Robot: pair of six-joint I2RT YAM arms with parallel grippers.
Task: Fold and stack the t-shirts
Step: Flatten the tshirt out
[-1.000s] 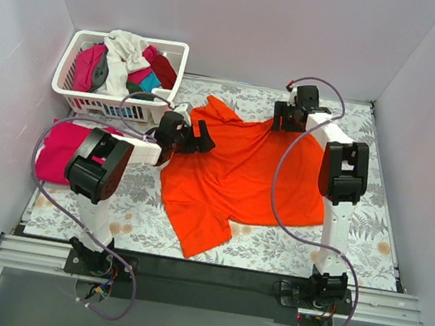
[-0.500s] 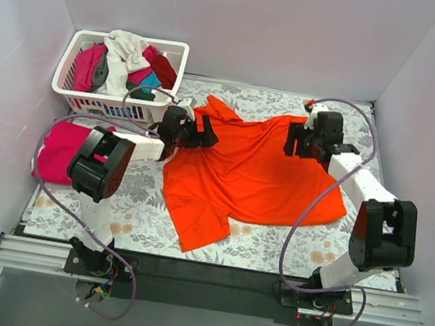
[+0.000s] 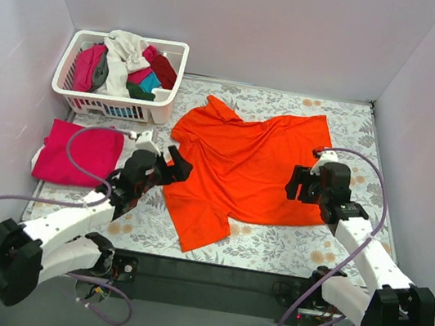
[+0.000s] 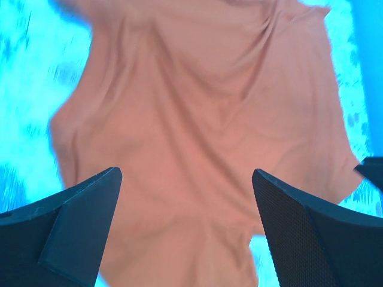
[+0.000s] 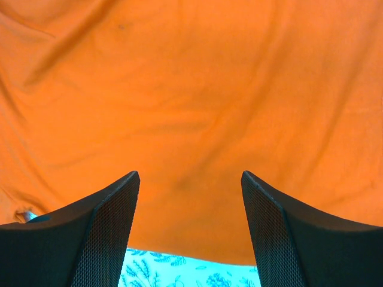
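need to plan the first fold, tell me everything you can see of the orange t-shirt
The orange t-shirt is one solid bright orange, of thin soft cloth. It lies unfolded, spread out but wrinkled, at an angle on the floral table. A flap, likely a sleeve, sticks out toward the near edge. The open left gripper is over its left edge and the open right gripper over its right part. Neither grips it.
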